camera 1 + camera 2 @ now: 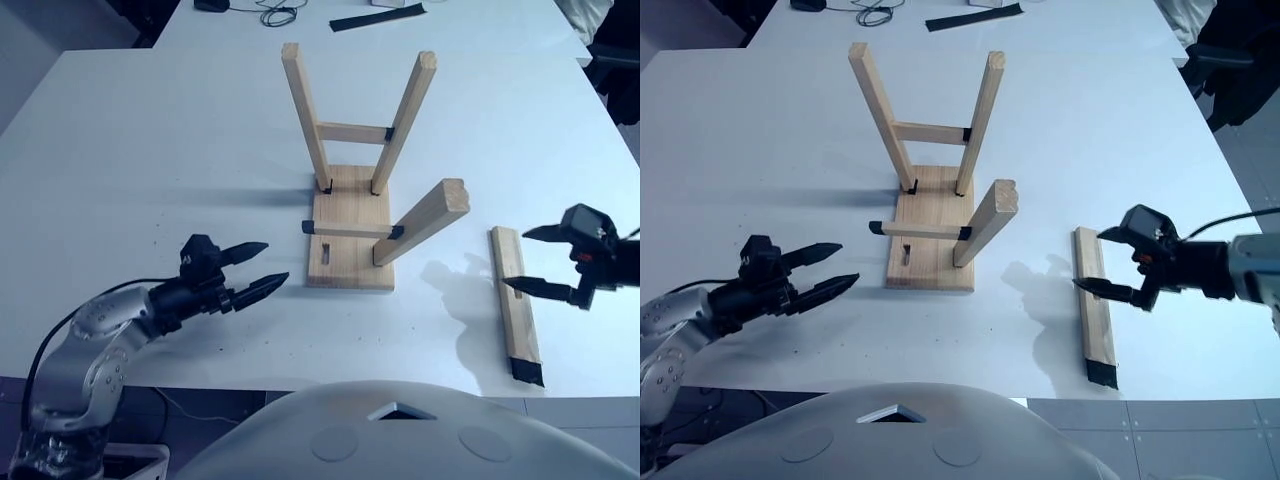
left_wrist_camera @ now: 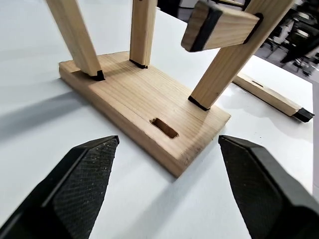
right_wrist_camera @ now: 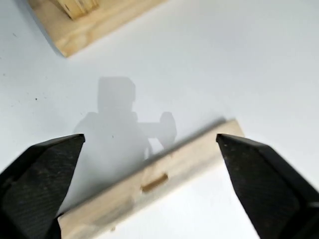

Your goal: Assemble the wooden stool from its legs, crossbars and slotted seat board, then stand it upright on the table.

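Overhead, the left gripper (image 1: 276,261) and right gripper (image 1: 515,258) are seen spread; closer, a slot (image 3: 154,182) in the leg (image 3: 202,153) is framed between the right jaws.

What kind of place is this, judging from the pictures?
Probably a lab or office workroom: plain white tables, loose cables on the farther one, and what looks like an office chair at the right edge.
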Tool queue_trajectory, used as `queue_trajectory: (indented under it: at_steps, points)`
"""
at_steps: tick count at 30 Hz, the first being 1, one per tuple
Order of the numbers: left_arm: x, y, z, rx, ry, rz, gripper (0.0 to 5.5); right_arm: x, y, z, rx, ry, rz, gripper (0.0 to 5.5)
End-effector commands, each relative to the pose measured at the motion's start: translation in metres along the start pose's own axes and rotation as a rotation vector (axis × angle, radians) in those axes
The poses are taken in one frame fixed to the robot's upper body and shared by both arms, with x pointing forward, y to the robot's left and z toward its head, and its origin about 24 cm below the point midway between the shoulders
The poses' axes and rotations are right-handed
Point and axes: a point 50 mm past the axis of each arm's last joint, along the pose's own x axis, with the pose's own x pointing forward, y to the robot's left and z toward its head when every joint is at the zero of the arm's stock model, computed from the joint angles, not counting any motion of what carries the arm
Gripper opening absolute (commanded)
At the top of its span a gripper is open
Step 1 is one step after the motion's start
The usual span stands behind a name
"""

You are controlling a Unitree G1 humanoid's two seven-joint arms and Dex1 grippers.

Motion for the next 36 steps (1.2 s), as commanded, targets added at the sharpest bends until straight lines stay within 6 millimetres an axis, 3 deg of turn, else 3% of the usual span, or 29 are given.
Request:
queue_trajectory:
  at_steps: [1, 6, 11, 19, 28, 31, 36]
  points:
    - [-0.014, -0.013, -0.004, -0.023, -0.018, 0.083, 3.72, -0.005, 0.008, -0.012, 0.094, 0.091, -0.092, 5.12]
    - [-0.016, -0.019, -0.005, -0.034, -0.026, 0.109, 3.72, 0.003, 0.01, -0.031, 0.161, 0.189, -0.154, 5.12]
    - [-0.015, -0.023, -0.004, -0.036, -0.028, 0.109, 3.72, 0.013, 0.026, -0.05, 0.263, 0.248, -0.12, 5.12]
    - [-0.016, -0.029, -0.007, -0.052, -0.027, 0.122, 3.72, 0.016, 0.037, -0.047, 0.329, 0.271, -0.083, 5.12]
    - [-0.01, -0.031, -0.006, -0.049, -0.021, 0.097, 3.72, 0.035, 0.056, -0.057, 0.411, 0.292, -0.084, 5.12]
    - [-0.009, -0.024, -0.003, -0.034, -0.018, 0.097, 3.72, 0.043, 0.063, -0.063, 0.439, 0.295, -0.096, 5.12]
    - [-0.009, 0.0, 0.008, 0.005, -0.048, 0.183, 3.72, 0.056, 0.066, -0.067, 0.431, 0.266, -0.153, 4.33]
